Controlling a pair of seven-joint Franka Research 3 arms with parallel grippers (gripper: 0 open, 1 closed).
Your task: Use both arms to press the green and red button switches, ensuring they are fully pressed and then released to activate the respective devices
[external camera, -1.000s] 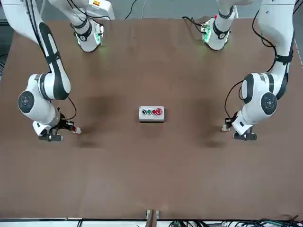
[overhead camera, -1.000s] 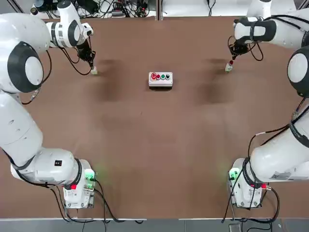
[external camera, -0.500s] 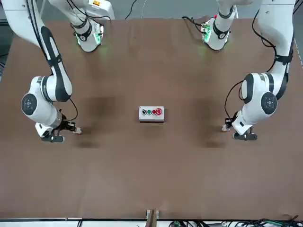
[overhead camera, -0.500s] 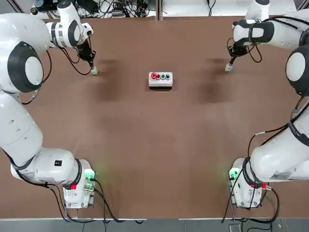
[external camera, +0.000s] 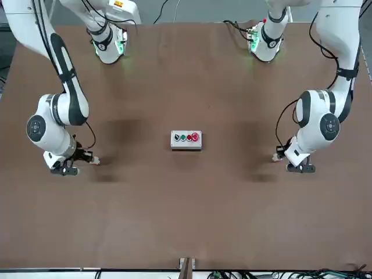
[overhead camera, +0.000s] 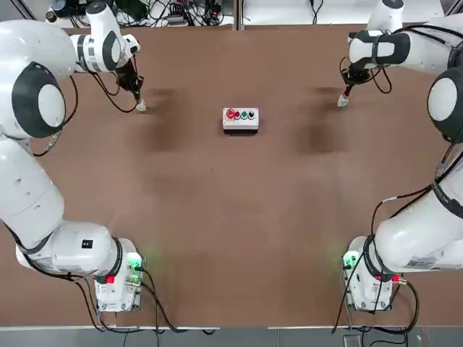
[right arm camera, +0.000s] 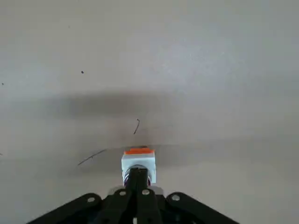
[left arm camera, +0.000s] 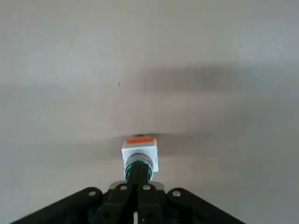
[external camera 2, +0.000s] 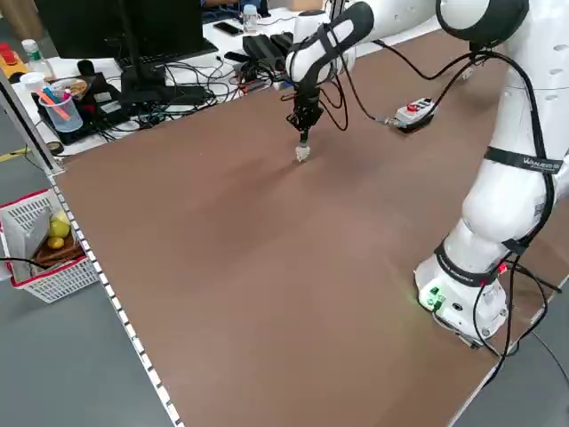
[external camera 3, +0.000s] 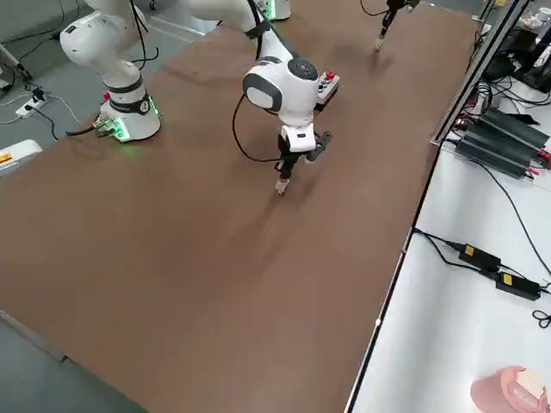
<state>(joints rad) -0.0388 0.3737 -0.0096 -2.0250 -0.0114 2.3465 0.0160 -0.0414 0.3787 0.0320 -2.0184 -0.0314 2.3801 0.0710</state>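
The green button switch point(left arm camera: 141, 157) stands as a small pale stub on the far left part of the brown bench point(overhead camera: 217, 217), and the red button switch point(right arm camera: 139, 163) stands at the far right. I have the left pincer point(left arm camera: 138, 170) right above the green switch, its two fingers together and pointing down, their tips over the cap; the green ring shows around them. My right pincer point(right arm camera: 138, 172) is placed the same way above the red switch, fingers together too, tips over its cap. I can't tell how far down either cap is pressed. Neither pincer is clamped on anything.

Between the two switches, well apart from both, I see the white box point(overhead camera: 240, 118) with its row of red, green and black buttons facing up. The left arm point(overhead camera: 29, 181) and the right arm point(overhead camera: 427, 231) reach out along the two sides of the bench from their bases, with black cables looping beside them. Green lights glow at both bases.

Over in the left side view I make out a dark monitor point(external camera 2: 120, 31) on a white desk among tangled cables, and a red-rimmed white basket point(external camera 2: 62, 283) with yellow fruit point(external camera 2: 59, 229) below it.
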